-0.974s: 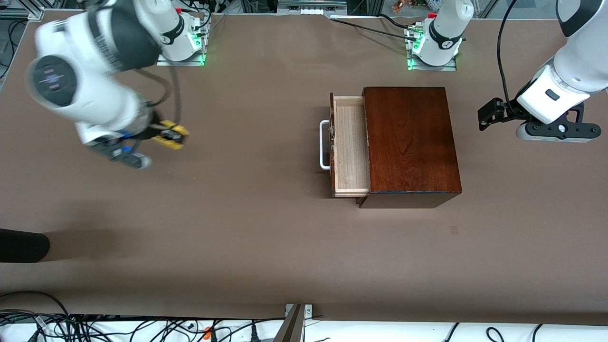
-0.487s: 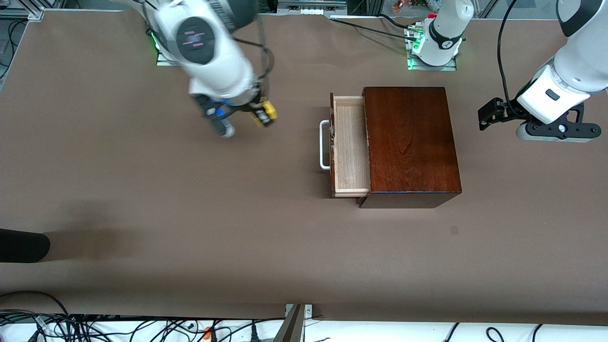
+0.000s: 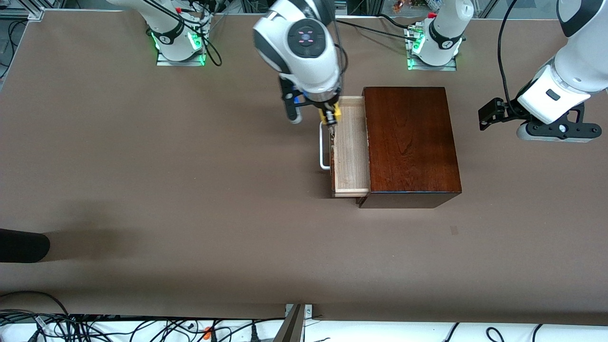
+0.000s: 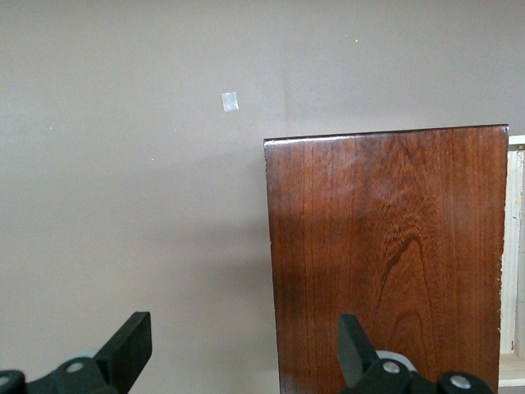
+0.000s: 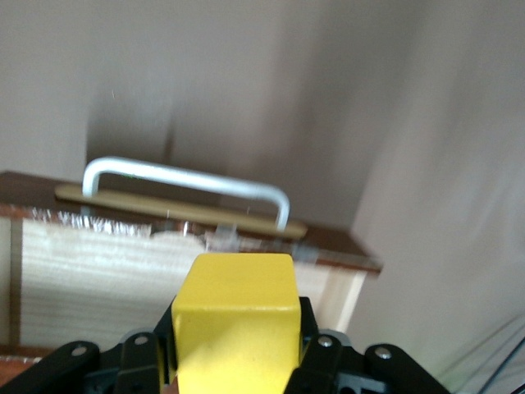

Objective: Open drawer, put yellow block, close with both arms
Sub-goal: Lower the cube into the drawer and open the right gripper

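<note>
Over the open drawer, right gripper clamping the yellow block, left gripper waiting spread above the wooden box

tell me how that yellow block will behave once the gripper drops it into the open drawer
The yellow block looks rigid, with flat faces, so it will probably land and sit rather than roll. Held by the right gripper over the drawer, it seems small and light, so it may bounce or slide slightly on the smooth wood lining.
</note>
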`<move>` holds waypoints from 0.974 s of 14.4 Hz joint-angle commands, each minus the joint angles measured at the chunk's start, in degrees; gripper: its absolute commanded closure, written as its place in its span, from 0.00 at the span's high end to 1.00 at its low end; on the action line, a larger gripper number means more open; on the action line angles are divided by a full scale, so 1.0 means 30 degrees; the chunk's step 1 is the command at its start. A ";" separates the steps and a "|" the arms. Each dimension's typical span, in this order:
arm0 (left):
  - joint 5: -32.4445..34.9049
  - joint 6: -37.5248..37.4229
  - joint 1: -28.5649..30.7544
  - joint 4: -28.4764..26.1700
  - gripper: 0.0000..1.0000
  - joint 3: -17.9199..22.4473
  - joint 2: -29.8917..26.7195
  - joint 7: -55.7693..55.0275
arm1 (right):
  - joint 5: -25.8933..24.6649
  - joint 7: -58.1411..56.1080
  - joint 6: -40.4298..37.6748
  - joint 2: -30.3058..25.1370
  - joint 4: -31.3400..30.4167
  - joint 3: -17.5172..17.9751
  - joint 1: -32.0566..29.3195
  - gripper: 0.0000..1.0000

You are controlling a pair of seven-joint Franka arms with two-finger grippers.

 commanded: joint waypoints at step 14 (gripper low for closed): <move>-0.0282 -0.0347 0.0158 0.0084 1.00 0.0013 -0.0219 0.0435 | -0.0740 0.2762 0.3396 0.4021 0.1521 -0.0306 0.1052 0.09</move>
